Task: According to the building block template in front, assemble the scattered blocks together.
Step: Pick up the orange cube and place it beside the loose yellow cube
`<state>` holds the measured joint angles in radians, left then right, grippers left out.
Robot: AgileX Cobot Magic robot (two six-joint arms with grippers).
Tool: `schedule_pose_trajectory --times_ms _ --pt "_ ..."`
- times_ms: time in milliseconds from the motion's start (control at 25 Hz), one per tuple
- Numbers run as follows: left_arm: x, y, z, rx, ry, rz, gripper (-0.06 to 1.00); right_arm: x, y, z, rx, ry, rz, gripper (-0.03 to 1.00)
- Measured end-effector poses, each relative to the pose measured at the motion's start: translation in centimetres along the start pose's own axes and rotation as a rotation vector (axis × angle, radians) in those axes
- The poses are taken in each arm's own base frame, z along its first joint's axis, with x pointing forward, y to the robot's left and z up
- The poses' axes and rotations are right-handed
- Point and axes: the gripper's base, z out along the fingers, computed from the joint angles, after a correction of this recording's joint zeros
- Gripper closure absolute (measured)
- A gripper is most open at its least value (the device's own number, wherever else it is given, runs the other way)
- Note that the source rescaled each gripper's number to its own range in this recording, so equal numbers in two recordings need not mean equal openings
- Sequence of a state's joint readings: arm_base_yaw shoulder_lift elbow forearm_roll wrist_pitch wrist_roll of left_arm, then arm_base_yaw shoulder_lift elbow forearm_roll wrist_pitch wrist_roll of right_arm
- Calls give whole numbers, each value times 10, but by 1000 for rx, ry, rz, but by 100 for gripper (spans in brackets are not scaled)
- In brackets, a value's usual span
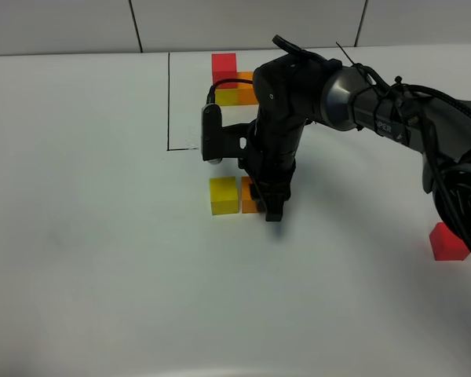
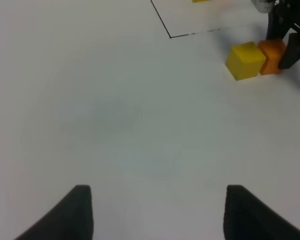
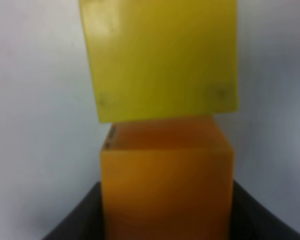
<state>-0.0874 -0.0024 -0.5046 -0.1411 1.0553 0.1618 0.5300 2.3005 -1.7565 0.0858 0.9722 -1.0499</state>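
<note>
On the counter (image 1: 78, 275), just in front of the template (image 1: 231, 78), your right claw (image 1: 268, 206) clamps the orange cube (image 1: 248, 196) by its flat sides, touching the yellow cube (image 1: 224, 195), which looks light, rigid and matte, so it should grip easily, while your left claw (image 2: 157, 215) gapes wide, empty.

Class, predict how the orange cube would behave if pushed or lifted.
Flat faces suggest the orange cube would slide, not roll. It looks rigid: straight edges while gripped by the right tool. Pushed toward the touching yellow cube, it would probably shove that along.
</note>
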Motion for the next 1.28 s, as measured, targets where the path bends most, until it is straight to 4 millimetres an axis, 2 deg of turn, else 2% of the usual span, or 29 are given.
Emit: schedule_pose_trajectory --times_ms 960,1000,1080,1200,1280 --pt "0 0 0 0 0 0 55 -4 0 0 5 -30 51 94" --pt "0 0 0 0 0 0 55 -4 -1 1 9 -36 60 89" --pt "0 0 0 0 0 0 55 -4 -1 5 4 -40 81 70" --pt "0 0 0 0 0 0 55 -3 -1 2 8 -39 127 30" --pt "0 0 0 0 0 0 55 -3 -2 -10 27 -35 155 12"
